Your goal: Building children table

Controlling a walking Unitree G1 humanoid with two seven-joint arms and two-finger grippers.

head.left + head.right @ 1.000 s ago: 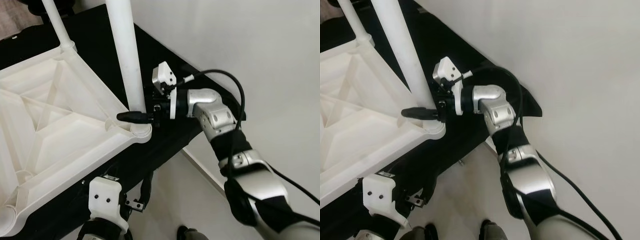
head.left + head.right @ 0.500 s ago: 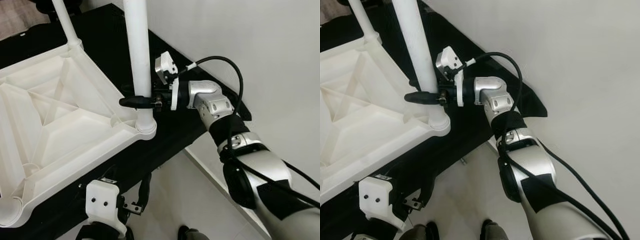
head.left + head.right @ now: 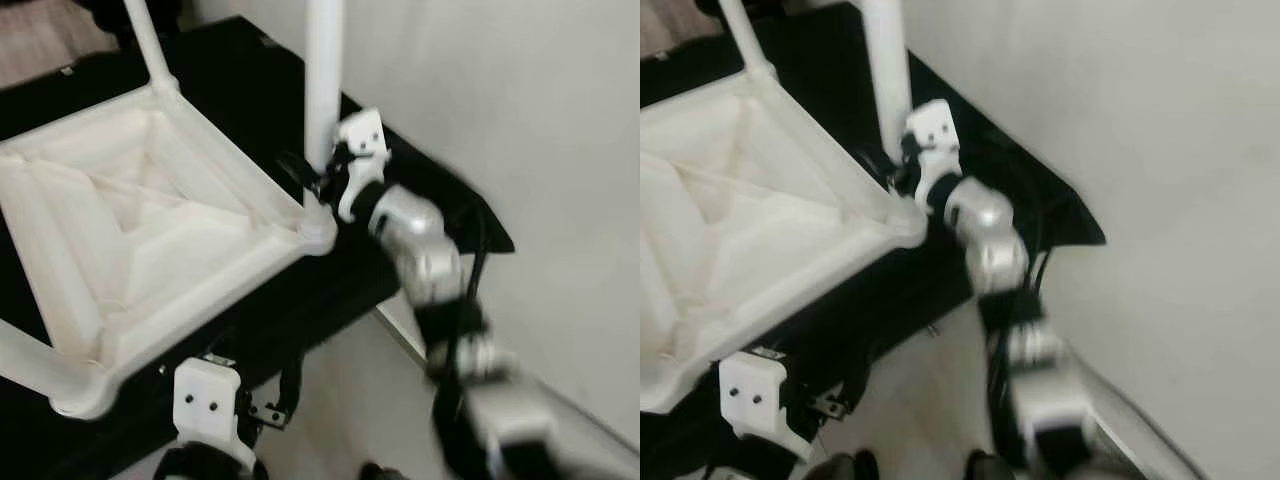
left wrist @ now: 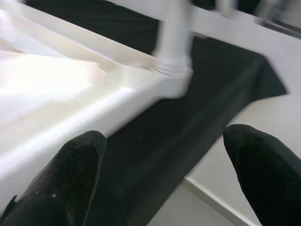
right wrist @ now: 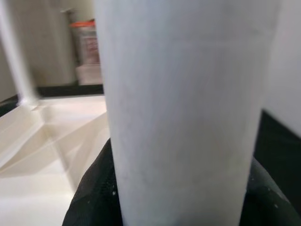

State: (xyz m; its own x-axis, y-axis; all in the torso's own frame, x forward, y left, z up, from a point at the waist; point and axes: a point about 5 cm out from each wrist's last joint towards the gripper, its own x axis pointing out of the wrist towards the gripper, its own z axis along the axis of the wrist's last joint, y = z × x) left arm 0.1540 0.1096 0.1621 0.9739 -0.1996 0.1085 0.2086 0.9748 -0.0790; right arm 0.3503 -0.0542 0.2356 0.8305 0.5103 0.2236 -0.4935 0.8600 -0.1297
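Right tool [image 3: 318, 180] still clamps the leg [image 3: 322, 90] at the table's [image 3: 150, 240] corner.

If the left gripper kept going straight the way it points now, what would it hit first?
Most likely the black table surface beneath the white tabletop's corner. The left gripper is open and aims between the two, though blur makes depth uncertain.

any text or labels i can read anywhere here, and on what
None can be read.
The container with the orange lid behind the upturned white table bears a label, too blurred to read.
The table leg in the right gripper bears no print that shows.
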